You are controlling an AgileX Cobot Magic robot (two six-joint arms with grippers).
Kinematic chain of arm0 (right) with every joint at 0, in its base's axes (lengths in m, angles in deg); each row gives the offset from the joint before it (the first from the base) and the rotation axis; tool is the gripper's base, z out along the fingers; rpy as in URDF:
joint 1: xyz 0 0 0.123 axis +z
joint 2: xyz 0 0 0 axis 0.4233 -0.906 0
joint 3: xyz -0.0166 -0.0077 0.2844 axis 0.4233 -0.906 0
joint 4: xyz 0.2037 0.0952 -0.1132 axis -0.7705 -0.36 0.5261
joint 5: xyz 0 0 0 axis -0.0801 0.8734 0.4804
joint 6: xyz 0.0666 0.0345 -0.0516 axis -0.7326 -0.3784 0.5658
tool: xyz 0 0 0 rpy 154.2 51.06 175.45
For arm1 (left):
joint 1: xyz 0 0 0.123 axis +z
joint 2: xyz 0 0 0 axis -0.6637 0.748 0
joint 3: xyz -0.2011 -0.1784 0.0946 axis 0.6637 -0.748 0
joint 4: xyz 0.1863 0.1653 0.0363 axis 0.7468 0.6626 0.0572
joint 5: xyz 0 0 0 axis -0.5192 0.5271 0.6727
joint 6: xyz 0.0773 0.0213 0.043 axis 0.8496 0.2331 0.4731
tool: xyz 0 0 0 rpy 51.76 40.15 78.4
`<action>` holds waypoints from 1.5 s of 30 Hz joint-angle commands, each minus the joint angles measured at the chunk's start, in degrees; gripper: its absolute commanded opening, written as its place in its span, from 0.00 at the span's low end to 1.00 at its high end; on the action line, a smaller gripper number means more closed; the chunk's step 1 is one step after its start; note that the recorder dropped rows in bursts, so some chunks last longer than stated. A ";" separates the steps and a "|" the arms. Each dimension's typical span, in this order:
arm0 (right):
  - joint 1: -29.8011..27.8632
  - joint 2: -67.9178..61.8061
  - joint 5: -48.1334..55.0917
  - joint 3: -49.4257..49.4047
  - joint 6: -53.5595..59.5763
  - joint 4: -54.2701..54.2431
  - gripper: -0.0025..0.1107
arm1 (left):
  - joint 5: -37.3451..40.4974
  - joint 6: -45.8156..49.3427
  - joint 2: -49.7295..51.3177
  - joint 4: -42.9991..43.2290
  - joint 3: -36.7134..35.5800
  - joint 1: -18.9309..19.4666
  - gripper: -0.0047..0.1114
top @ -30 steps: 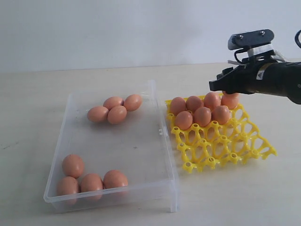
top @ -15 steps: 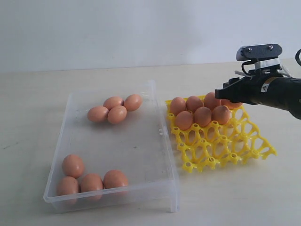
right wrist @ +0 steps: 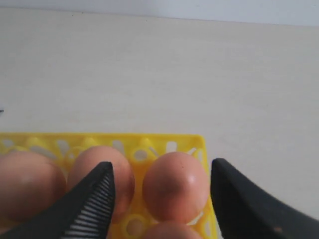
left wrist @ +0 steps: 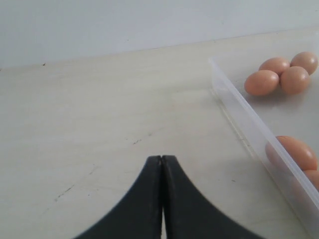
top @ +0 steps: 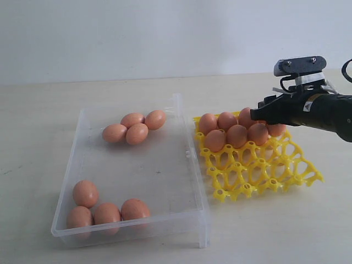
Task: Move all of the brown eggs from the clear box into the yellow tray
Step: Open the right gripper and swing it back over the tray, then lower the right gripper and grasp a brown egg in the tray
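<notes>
Fingers (right wrist: 94, 199) flank brown egg (right wrist: 174, 186) in yellow tray (right wrist: 164, 137)

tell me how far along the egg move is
Done: seven brown eggs sit in the yellow tray. In hand: an eighth rests in the cup just in front of the corner one between the right arm's open jaws. Left: eight eggs in the clear box, four at each end.

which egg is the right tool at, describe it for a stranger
Find the yellow tray right of the clear box. Go to its far right corner. The egg just in front of the corner one sits between the right tool's open jaws.
</notes>
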 commanded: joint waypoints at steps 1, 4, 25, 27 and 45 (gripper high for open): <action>-0.26 0.13 1.81 -0.21 0.00 0.49 0.54 | -0.44 -0.19 -0.32 -0.21 0.30 -0.08 0.04; -0.02 2.19 5.11 -0.21 0.00 2.09 0.47 | -0.44 -0.19 -0.32 -0.21 0.30 -0.08 0.04; 30.30 1.57 65.66 38.34 23.63 -20.78 0.02 | -0.44 -0.19 -0.32 -0.21 0.30 -0.08 0.04; 32.19 -1.87 68.71 42.04 24.82 -23.85 0.05 | -0.44 -0.19 -0.32 -0.21 0.30 -0.08 0.04; 39.35 -27.08 85.05 65.24 19.96 -35.81 0.57 | -0.44 -0.19 -0.32 -0.21 0.30 -0.08 0.04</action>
